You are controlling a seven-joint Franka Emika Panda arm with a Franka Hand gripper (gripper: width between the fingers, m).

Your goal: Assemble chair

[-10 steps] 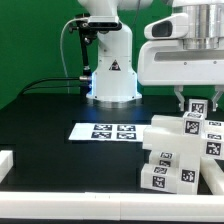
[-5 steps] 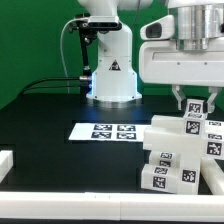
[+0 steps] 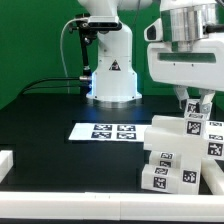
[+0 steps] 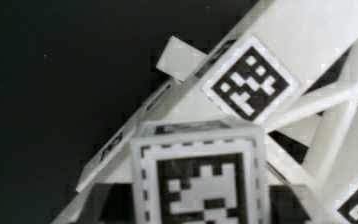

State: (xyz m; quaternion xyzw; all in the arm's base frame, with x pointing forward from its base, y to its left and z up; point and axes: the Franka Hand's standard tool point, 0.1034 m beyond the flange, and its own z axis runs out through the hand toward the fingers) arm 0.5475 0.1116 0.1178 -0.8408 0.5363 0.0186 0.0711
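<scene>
The chair parts (image 3: 172,152) are matte white blocks with black-and-white tags, piled at the exterior view's right. My gripper (image 3: 197,104) hangs over the top of the pile. Its fingers (image 3: 189,102) stand apart on either side of the topmost tagged piece (image 3: 197,124), and nothing is lifted. In the wrist view a tagged piece (image 4: 197,185) fills the space right under the gripper, with a slanted tagged bar (image 4: 247,80) behind it. The fingertips themselves are not clear there.
The marker board (image 3: 104,131) lies flat on the black table at the centre. The robot base (image 3: 110,72) stands behind it with a cable to its left. A white block (image 3: 10,160) sits at the left edge. A white rail (image 3: 90,205) runs along the front.
My gripper has turned in place over the pile. The tagged piece between its fingers has turned with it; the other chair parts have hardly moved.
</scene>
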